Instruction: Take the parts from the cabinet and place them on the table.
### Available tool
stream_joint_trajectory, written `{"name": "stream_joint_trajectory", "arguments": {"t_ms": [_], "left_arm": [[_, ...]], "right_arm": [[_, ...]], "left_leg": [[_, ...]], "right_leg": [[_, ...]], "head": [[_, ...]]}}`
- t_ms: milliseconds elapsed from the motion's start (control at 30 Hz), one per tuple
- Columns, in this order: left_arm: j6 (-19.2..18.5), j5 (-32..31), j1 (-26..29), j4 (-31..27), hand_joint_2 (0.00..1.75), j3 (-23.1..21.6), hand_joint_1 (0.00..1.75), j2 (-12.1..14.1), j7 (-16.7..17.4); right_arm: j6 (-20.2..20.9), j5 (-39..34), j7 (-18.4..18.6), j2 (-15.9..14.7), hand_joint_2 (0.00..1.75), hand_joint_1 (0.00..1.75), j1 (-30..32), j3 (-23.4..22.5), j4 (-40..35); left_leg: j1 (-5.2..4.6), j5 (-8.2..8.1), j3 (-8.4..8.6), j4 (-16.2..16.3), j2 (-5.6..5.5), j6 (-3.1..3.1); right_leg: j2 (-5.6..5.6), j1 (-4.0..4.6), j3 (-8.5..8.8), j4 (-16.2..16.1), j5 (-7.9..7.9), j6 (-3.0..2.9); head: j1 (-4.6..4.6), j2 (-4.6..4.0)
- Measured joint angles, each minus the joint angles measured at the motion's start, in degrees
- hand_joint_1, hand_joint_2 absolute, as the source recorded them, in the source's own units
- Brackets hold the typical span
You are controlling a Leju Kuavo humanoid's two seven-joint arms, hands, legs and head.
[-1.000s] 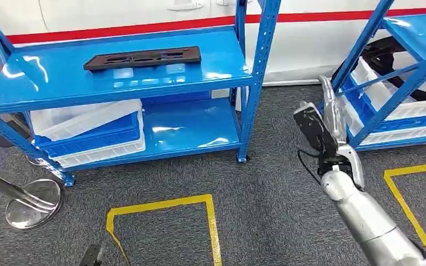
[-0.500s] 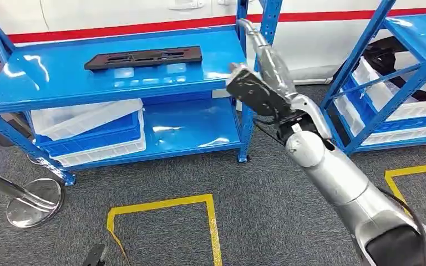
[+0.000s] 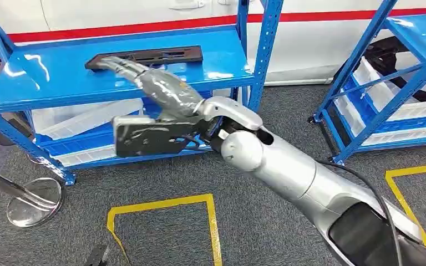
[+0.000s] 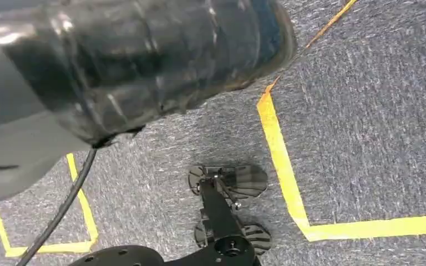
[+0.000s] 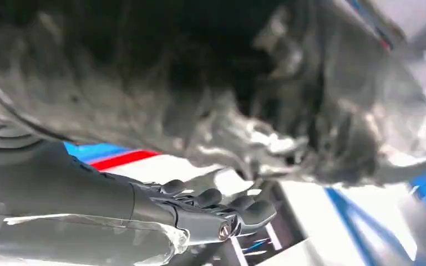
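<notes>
progress looks early: the black part (image 3: 144,57) lies flat on the top shelf of the blue cabinet (image 3: 44,83), untouched as far as i can judge, and no desk is in sight to receive it. right robot hand (image 3: 144,83) is stretched out toward the part, fingers extended and apart with nothing in them, their tips (image 3: 108,62) close by the part's near end; whether they touch is hard to tell through the blur. grasping, lifting and carrying all remain. right wrist view is smeared, giving little beyond dark curled fingers (image 5: 216,208). left robot hand (image 4: 116,66) is a blurred dark mass over the carpet, so i cannot tell its state.
</notes>
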Motion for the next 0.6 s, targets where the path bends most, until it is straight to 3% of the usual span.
{"name": "stream_joint_trajectory", "arguments": {"t_ms": [433, 467, 600], "left_arm": [[0.1, 1.4, 0.3, 0.0, 0.0, -0.6, 0.0, -0.1, 0.6], [0.1, 1.6, 0.3, 0.0, 0.0, -0.7, 0.0, -0.2, 0.7], [0.1, 2.0, 0.3, 0.2, 0.0, -1.4, 0.0, -0.3, 1.0]], "right_arm": [[4.9, 21.8, 0.1, 6.1, 0.0, 0.0, -7.8, 9.1, 0.4], [5.2, 23.5, 0.1, 6.5, 1.75, 0.0, -8.3, 9.9, 0.4], [6.4, 31.5, 0.2, 7.6, 1.75, 0.0, -10.7, 13.4, 0.4]], "left_leg": [[-0.01, 0.0, -0.01, 0.0, 0.03, 0.0], [-0.01, 0.0, -0.01, 0.0, 0.03, 0.0], [0.0, 0.0, 0.0, 0.0, 0.03, 0.0]], "right_leg": [[0.05, 0.01, 0.03, 0.0, 0.02, 0.01], [0.05, 0.01, 0.03, 0.0, 0.02, 0.01], [0.05, 0.01, 0.02, 0.0, 0.01, 0.01]], "head": [[0.0, 0.0], [-0.02, 0.0], [-0.02, 0.0]]}}
